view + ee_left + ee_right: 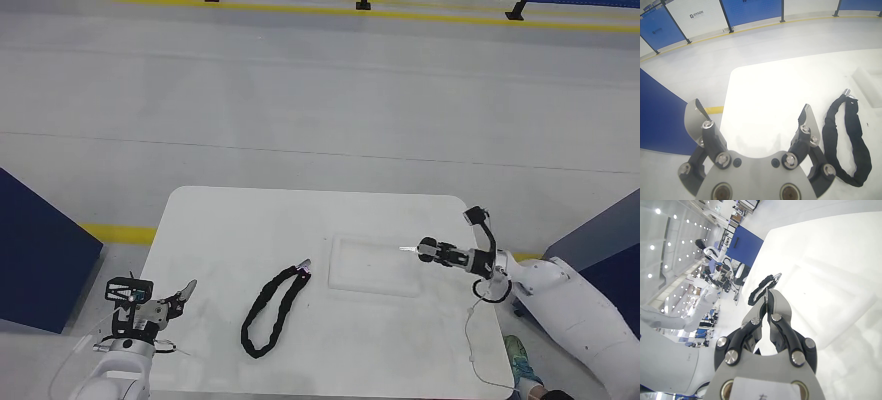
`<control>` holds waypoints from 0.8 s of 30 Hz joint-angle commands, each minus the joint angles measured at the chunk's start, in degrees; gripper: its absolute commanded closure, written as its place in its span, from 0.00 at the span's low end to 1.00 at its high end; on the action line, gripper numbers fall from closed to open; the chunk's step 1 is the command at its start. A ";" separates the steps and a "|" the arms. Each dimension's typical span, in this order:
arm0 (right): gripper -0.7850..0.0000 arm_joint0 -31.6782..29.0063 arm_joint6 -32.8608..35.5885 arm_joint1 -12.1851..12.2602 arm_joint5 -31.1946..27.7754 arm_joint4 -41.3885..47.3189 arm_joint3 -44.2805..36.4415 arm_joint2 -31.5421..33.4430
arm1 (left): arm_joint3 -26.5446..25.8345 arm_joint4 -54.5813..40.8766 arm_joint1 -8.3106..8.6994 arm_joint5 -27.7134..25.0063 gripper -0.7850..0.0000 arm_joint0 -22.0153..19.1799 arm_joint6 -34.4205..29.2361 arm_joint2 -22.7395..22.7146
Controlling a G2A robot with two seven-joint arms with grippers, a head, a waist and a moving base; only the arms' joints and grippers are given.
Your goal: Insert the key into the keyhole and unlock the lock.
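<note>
Table [230, 225]: lock [290, 277], key [407, 248] in right gripper [424, 248]

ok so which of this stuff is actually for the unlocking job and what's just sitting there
For the job: key, held in the right gripper; chain lock; left gripper, open.
Just there: shallow white tray; table.

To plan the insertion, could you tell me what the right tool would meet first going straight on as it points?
Can't tell whether it would meet the black fabric-sleeved chain lock or anything else. The right tool, shut on the thin metal key, points across the shallow white tray; height is unclear.
</note>
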 commanded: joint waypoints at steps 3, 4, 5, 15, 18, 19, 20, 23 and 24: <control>1.00 -3.91 3.99 2.31 1.37 6.93 -3.94 3.56 | 0.00 0.00 0.00 0.00 0.00 0.00 0.00 0.00; 1.00 -4.84 4.67 2.86 1.80 8.30 -5.05 4.50 | 0.00 0.00 0.00 0.00 0.00 0.00 0.00 0.00; 1.00 -5.84 5.19 3.41 2.31 9.82 -6.40 5.47 | 0.00 0.00 0.00 0.00 0.00 0.00 0.00 0.00; 1.00 -16.63 7.26 8.97 4.39 14.80 -19.02 15.74 | 0.00 0.00 0.00 0.00 0.00 0.00 0.00 0.00; 1.00 -19.63 7.56 10.25 4.68 14.38 -22.39 18.55 | 0.00 0.00 0.00 0.00 0.00 0.00 0.00 0.00; 1.00 -20.69 7.61 10.62 4.74 14.20 -23.43 19.38 | 0.00 0.00 0.00 0.00 0.00 0.00 0.00 0.00; 1.00 -21.77 7.64 10.97 4.76 14.07 -24.27 20.19 | 0.00 0.00 0.00 0.00 0.00 0.00 0.00 0.00; 1.00 -24.89 7.69 11.84 4.82 13.68 -26.51 22.30 | 0.00 0.00 0.00 0.00 0.00 0.00 0.00 0.00; 1.00 -25.85 7.69 12.08 4.82 13.70 -27.02 22.95 | 0.00 0.00 0.00 0.00 0.00 0.00 0.00 0.00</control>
